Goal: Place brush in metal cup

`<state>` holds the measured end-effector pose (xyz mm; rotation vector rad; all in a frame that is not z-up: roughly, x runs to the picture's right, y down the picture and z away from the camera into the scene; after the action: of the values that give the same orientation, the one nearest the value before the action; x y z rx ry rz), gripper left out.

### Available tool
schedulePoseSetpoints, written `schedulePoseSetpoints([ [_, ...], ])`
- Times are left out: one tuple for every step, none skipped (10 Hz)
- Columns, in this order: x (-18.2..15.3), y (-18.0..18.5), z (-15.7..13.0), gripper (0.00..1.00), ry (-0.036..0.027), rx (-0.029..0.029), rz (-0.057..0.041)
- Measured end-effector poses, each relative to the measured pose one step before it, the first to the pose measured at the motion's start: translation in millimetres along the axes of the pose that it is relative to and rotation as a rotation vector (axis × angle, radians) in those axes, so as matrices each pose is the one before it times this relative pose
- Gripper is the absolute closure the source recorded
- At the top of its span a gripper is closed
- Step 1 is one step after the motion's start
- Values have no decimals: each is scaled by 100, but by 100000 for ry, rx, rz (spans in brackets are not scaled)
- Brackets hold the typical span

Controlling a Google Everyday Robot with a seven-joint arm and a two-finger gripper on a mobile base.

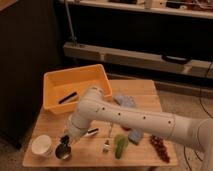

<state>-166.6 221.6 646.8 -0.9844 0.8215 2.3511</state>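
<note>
Gripper point(65, 141) sits low at the end of the big white arm point(125, 117), right above the metal cup point(63, 151). It looks dark and small here, and I cannot tell how it is set or if it grips anything. The arm bends down this way so the gripper can reach the cup from above.

Just to the right of the gripper is a slim shiny part fixed to the arm. It is not the brush.

Left of the gripper stands the white cup point(42, 145). Up behind it is the yellow bin point(98, 75) with a flat black bar point(68, 97) inside.

Farther right are a green thing point(120, 146), a blue sponge point(135, 136) and some dark grapes point(159, 146).

All of it rests on a wooden table point(150, 92). Behind it the room is dark, with a long shelf point(140, 56).
</note>
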Motion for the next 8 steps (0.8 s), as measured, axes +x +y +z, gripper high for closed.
schedulePoseSetpoints([
  [-159,-227,335,100,-851,-892,-139],
  [-50,-106,187,100,-783,-525,-157],
  [-81,-70,204,100,-864,-251,49],
  [-175,-128,298,100,-635,49,331],
  [-337,-252,402,100,-362,650,741],
  [-147,-181,287,100,-71,646,256],
  [39,-97,146,100,100,407,-62],
  [33,-108,60,100,112,358,26],
])
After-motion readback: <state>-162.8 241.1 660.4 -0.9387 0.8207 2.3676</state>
